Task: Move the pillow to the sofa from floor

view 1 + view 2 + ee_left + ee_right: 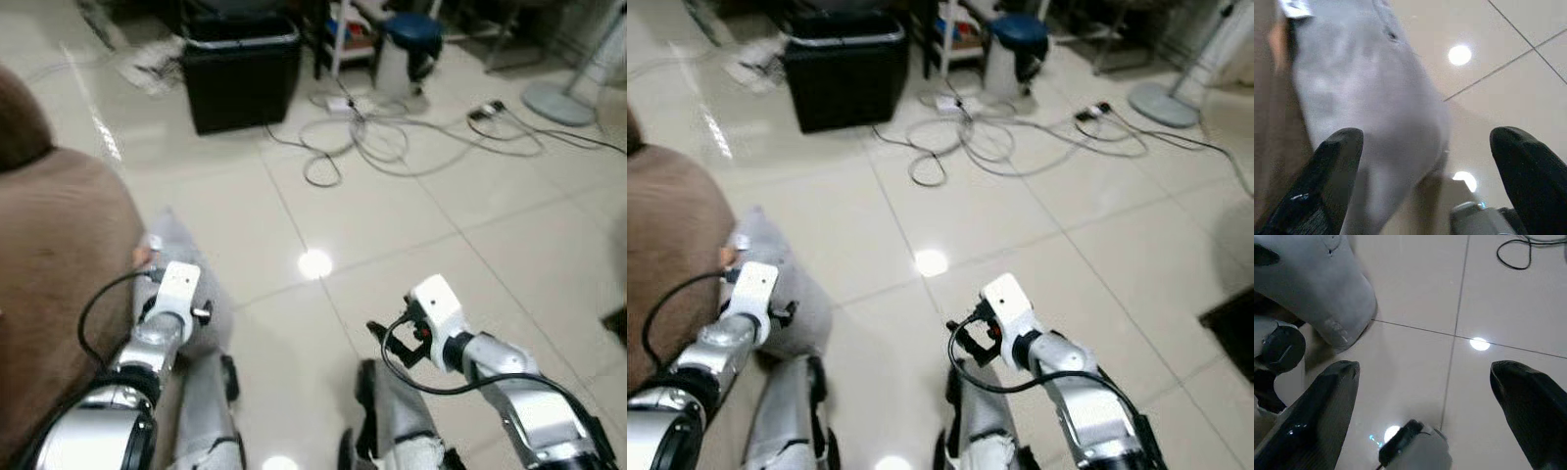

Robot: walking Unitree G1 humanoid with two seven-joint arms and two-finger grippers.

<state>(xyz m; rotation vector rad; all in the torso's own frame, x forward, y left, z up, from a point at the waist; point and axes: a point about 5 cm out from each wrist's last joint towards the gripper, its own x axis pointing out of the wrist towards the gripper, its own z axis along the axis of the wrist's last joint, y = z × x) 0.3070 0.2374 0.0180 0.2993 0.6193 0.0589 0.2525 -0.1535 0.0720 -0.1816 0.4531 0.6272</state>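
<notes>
Grey pillow [1371, 112] on the floor, leaning against the brown sofa [49, 264], and the left gripper [1425, 196] hangs right over it, fingers spread wide and empty. Right gripper [1425, 426] also wide, holding nothing, over bare tile beside it. Best bet: drop the left low, bite deep into the pillow's bulge, not its slippery edge.

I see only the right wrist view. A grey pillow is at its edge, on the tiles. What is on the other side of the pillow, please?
Observer: The pillow rests against a brown sofa, on the robot's left.
Operator: Where is the left tool?
Observer: The left tool is open and points at the pillow, not closed on it.
Operator: Is anything ahead on the floor?
Observer: A black bin stands farther ahead, beyond the pillow.
</notes>
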